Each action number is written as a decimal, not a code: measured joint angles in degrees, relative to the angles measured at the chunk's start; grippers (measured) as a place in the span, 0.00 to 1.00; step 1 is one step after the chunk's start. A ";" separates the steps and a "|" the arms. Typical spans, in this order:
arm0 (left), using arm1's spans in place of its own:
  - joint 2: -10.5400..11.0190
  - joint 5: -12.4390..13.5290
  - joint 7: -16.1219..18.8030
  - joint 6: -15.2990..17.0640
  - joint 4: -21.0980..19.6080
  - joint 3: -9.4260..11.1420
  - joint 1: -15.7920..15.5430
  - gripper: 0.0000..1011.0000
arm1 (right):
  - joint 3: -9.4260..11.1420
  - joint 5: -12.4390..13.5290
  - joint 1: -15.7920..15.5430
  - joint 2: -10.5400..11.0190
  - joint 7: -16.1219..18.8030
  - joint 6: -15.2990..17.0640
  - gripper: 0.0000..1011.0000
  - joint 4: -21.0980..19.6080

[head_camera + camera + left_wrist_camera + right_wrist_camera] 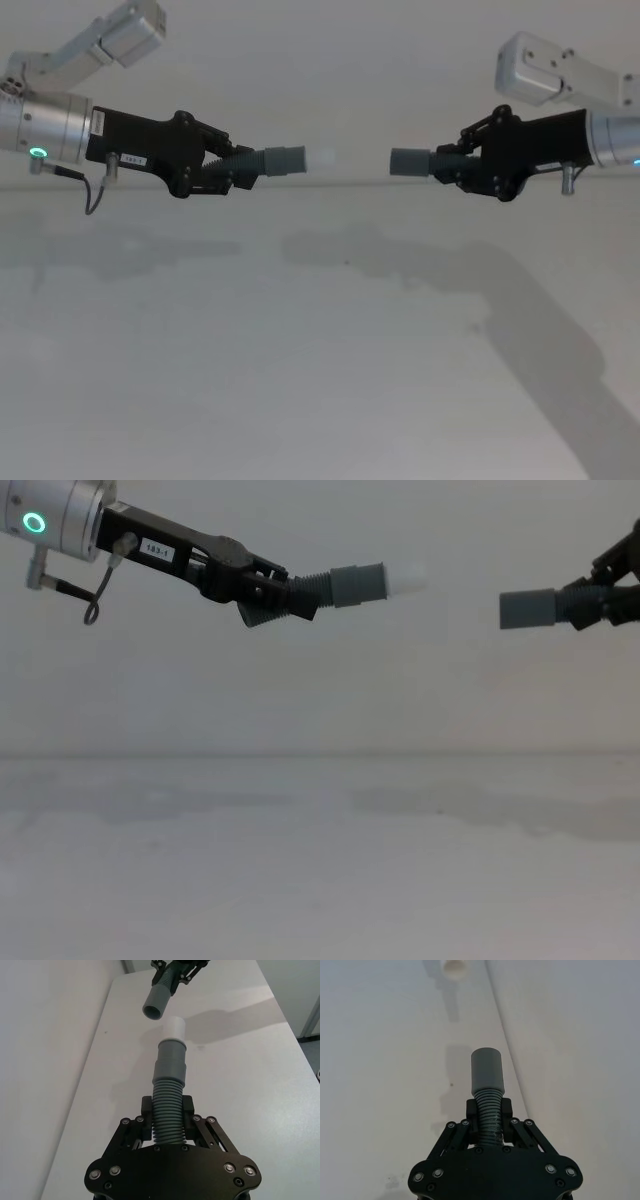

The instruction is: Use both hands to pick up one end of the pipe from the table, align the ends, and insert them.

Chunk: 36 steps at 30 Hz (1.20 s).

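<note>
Both pipe pieces are off the white table (300,380) and held in the air, end facing end. The left gripper (235,172) is clenched on the ribbed section of the left pipe piece (272,163), whose whitish tip (321,160) points toward the robot's right. The right gripper (450,166) is clenched on the ribbed section of the right pipe piece (418,163), its open grey cuff (408,162) pointing left. The ends are apart, with a clear gap between tip and cuff. In the head view the two long axes lie nearly on one horizontal line. The chest view shows the left piece tilted slightly upward, its tip (407,577) higher than the cuff (528,608). The left wrist view shows the cuff mouth (153,1011) offset to one side of the tip (174,1027). Judgement: alignment is incomplete; the coming move turns on levelling the axes before closing the gap, otherwise the tip would likely strike the cuff rim.
</note>
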 joint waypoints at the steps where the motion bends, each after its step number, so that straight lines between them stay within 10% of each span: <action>1: 0.00 0.00 0.00 -0.01 0.00 0.00 0.00 0.31 | 0.00 0.00 0.00 0.00 0.00 0.00 0.24 0.00; 36: 0.08 0.00 -0.07 -0.13 0.00 0.08 -0.04 0.31 | -5.31 -1.37 8.08 -4.54 6.44 -3.28 0.24 3.34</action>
